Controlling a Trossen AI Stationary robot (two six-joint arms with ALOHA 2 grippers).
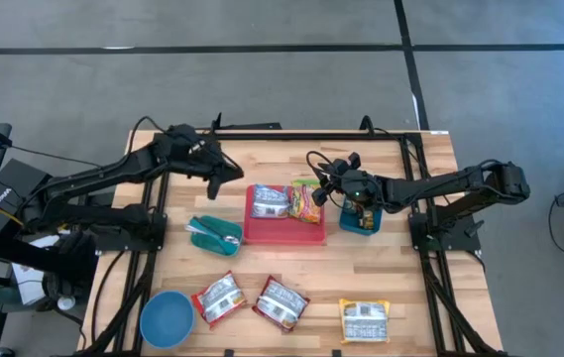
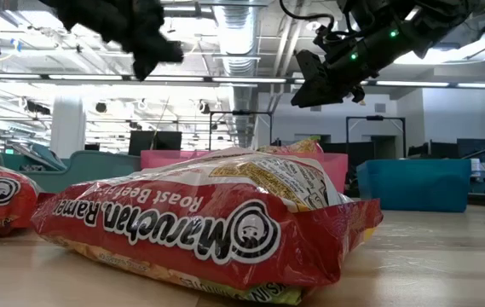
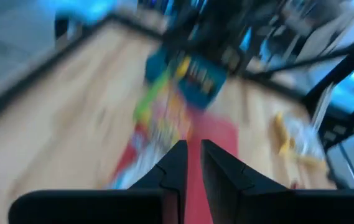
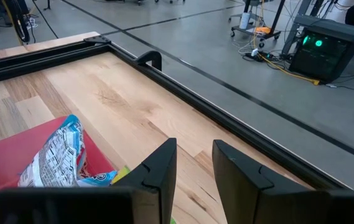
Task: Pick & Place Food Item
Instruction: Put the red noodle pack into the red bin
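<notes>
High view: left claw hangs over the bench just left of the red tray, holding nothing; right claw sits at the tray's right end, above a colourful packet. Tray also holds a white packet. A blue bin stands just right of the tray, under the right arm. Near edge: blue bowl, two ramen packs, a yellow pack; a teal item left of the tray. Low view: a ramen pack fills the foreground, both claws up high. Left wrist view: blurred, left claw fingers nearly together, empty. Right wrist view: right claw slightly parted, empty, over the tray edge by the white packet.
</notes>
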